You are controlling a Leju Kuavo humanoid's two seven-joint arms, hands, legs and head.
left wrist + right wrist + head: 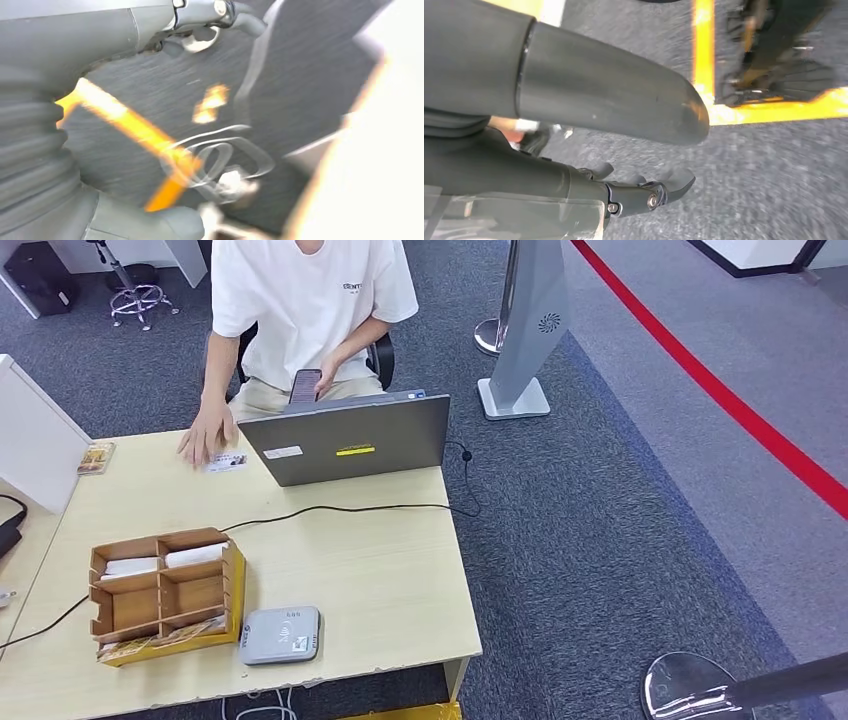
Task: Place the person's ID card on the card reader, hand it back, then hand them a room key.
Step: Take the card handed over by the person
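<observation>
The ID card point(226, 462) lies flat on the far left of the wooden table point(380, 570), under the fingertips of the seated person's hand point(207, 432). A grey card reader point(281, 634) sits near the table's front edge. Beside it, a wooden organizer point(165, 585) holds white key cards point(195, 555) in its rear compartments. My left hand point(100, 35) hangs over dark carpet with its fingers apart and nothing in it. My right hand point(574, 100) also hangs above the carpet, thumb and fingers point(649, 192) spread and holding nothing.
An open grey laptop point(345, 435) stands at the table's far edge, with a black cable point(340, 508) trailing across the top. The person holds a phone point(305, 385) in the other hand. A white panel point(35, 440) stands at left. A stanchion base point(690, 685) is at the lower right.
</observation>
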